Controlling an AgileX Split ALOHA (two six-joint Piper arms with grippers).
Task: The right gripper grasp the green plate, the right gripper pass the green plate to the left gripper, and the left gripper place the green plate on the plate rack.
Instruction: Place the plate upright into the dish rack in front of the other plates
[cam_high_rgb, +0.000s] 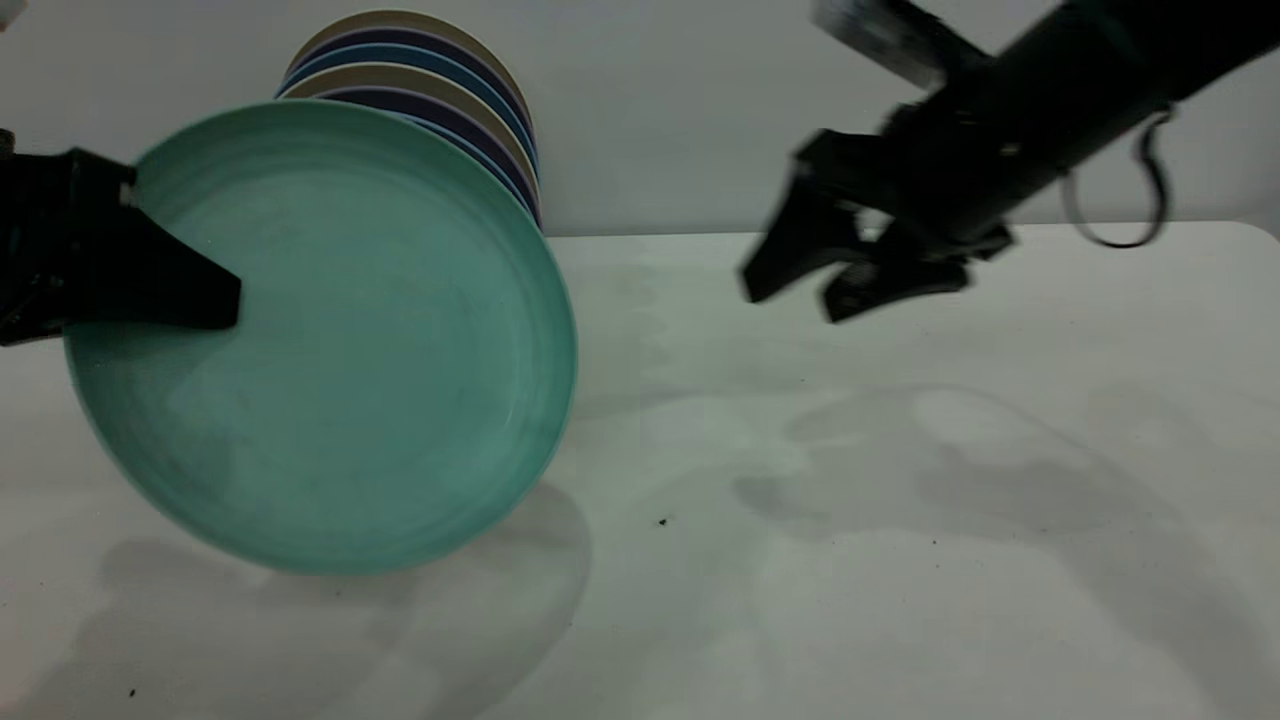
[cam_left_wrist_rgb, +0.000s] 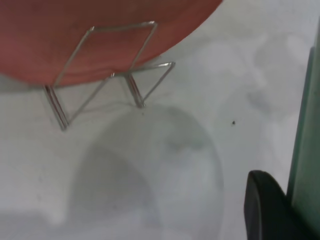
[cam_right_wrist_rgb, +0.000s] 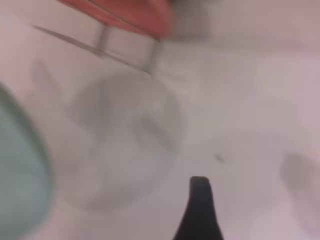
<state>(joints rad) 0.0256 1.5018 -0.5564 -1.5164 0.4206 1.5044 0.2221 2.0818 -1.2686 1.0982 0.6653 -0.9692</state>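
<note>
The green plate (cam_high_rgb: 340, 350) is held nearly upright above the table at the left, its face toward the exterior camera. My left gripper (cam_high_rgb: 215, 300) is shut on its left rim; in the left wrist view one dark finger (cam_left_wrist_rgb: 265, 210) lies against the plate's edge (cam_left_wrist_rgb: 306, 150). The plate rack (cam_left_wrist_rgb: 110, 75) stands on the table beyond it; in the exterior view it is hidden behind the plate. My right gripper (cam_high_rgb: 800, 290) hangs in the air at the upper right, open and empty, well apart from the plate. The right wrist view shows the plate's rim (cam_right_wrist_rgb: 20, 175) and the rack (cam_right_wrist_rgb: 125, 50).
A salmon-pink plate (cam_left_wrist_rgb: 100, 35) stands in the rack. Several upright plates, dark blue and beige (cam_high_rgb: 440, 90), show behind the green plate. The white table (cam_high_rgb: 850, 500) runs to the right, with a cable loop (cam_high_rgb: 1150, 200) hanging from the right arm.
</note>
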